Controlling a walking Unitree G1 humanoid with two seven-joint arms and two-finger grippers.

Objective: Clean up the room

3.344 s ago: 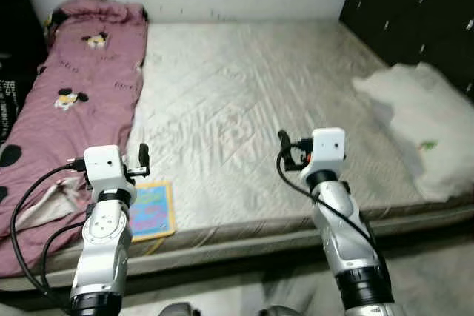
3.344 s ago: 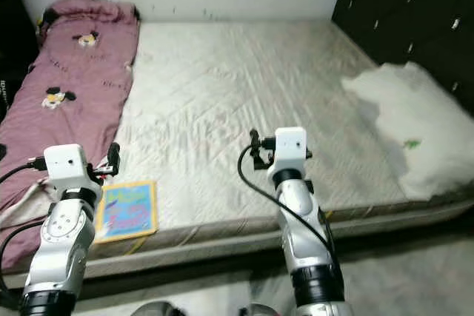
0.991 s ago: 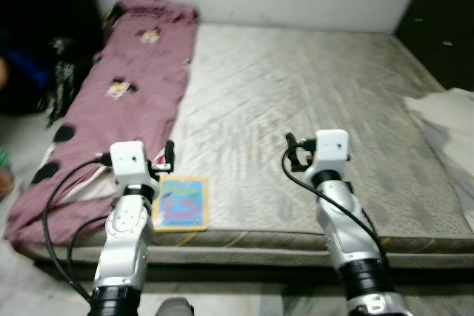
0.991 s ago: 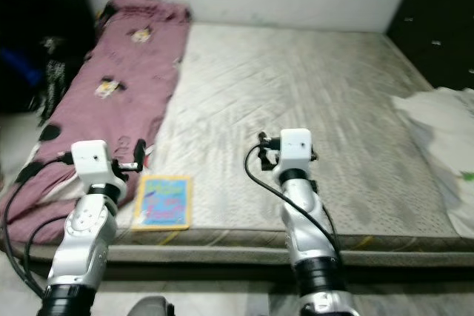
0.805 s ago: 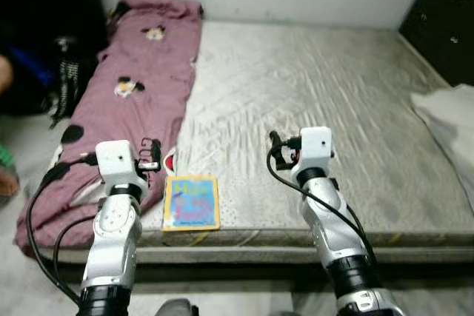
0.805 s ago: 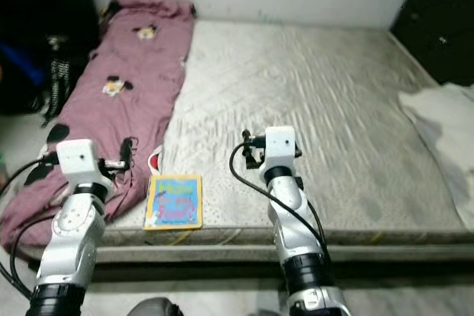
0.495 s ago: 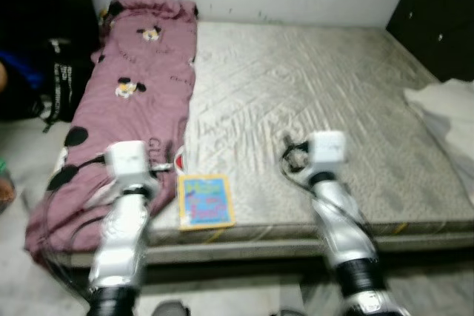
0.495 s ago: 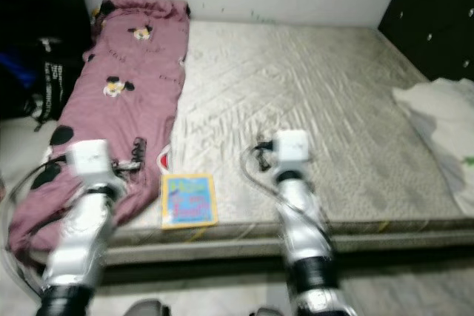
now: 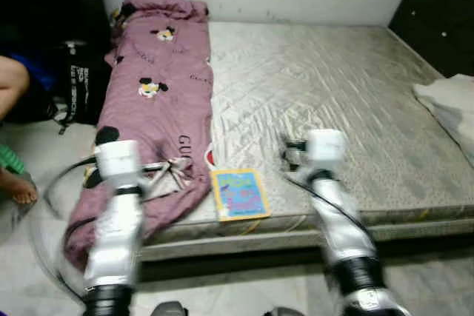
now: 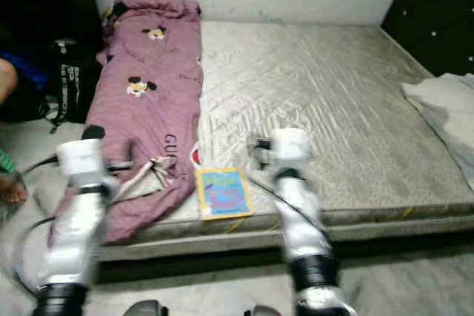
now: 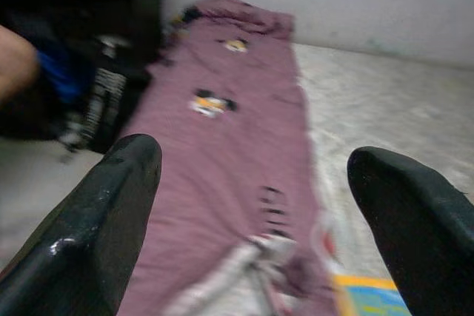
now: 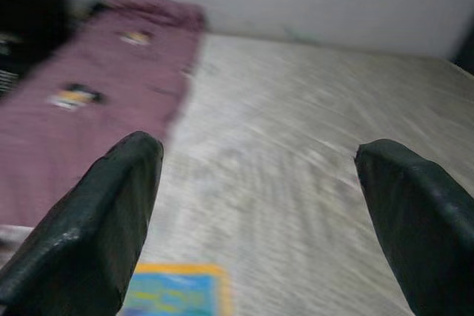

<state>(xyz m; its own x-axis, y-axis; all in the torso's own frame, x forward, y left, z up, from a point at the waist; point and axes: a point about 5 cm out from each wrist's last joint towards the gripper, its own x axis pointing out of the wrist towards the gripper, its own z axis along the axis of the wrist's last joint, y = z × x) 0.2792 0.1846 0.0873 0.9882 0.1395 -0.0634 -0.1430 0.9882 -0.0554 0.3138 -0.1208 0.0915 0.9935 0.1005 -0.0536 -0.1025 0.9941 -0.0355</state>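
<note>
Item: bare grey mattress [image 9: 333, 101] on a bed base, seen from its near edge. On it, along the robot's left side, lay a long purple blanket [image 9: 159, 109] printed with cartoon mice, its near end spilling over the mattress edge toward the floor. Just beside that end, close to the mattress edge, lay a thin picture book [image 9: 239, 193] with a yellow border, flat and face up. At the far right, a white cloth [image 10: 444, 105] rested on the mattress corner. A black bag [image 9: 78, 83] stood on the floor left of the blanket, with a person's bare leg [image 9: 15, 94] beside it. Left gripper [image 11: 255, 190]: jaws spread wide, empty, raised before the blanket's near end. Right gripper [image 12: 259, 190]: jaws likewise released, empty, held over the mattress just right of the book. Both arms appeared blurred in the head views. Risks, as judged: the flat book offers little edge to pinch and might slide off the mattress; the loose blanket could snag a finger or drag the book with it; the nearby leg calls for care in any leftward swing.
</note>
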